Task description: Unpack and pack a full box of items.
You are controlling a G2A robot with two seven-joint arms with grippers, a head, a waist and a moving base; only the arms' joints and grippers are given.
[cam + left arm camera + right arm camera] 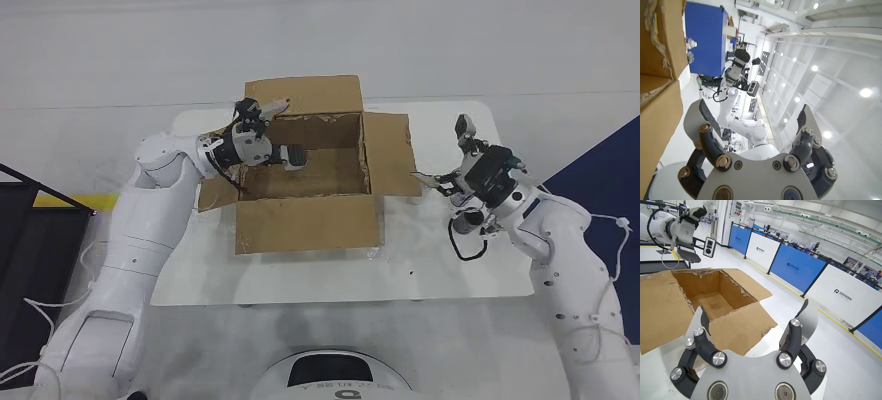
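Observation:
An open cardboard box (310,225) stands in the middle of the white table (450,265), its flaps spread outward. From the right wrist view its inside (715,302) looks bare, with torn edges along the rim. My left gripper (283,130) is open above the box's back left corner; in its own view the left gripper (755,115) holds nothing, and the box wall (659,56) is close beside it. My right gripper (447,153) is open just off the box's right flap (390,150). Its own view shows the right gripper (753,309) empty, facing the box.
Bare table surface lies in front of the box and under the right arm. A blue partition (610,165) stands beyond the table's right edge, and a dark frame (25,230) beyond its left. Blue and white panels (800,272) line the floor behind.

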